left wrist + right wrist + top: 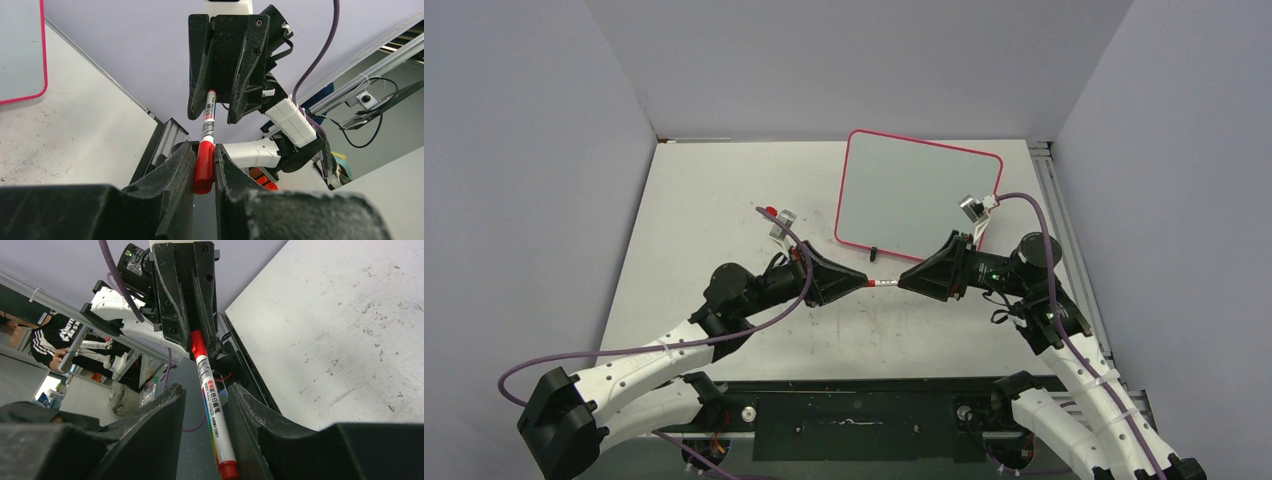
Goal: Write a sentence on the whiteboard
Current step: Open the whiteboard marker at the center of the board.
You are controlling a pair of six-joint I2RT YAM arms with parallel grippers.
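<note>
Well, my left gripper (204, 159) had its jaws pressed tight on the red cap (204, 170) of a whiteboard marker (212, 405), and the white barrel of the marker reached across into my right gripper (206, 390). There the jaws stood partly open. The barrel lay close to one finger with a clear gap to the other, so this gripper was not clamping it. The two grippers met tip to tip over the white tabletop (714, 230), which was scuffed and full of small dark specks. The whiteboard (919, 190) lay flat on the far part of this tabletop, right of the middle and a little turned, its pink-red rim near my right arm. Plain lavender-grey walls (844, 60) closed the table on three sides, and an aluminium rail (1064, 230) ran along the right edge.
</note>
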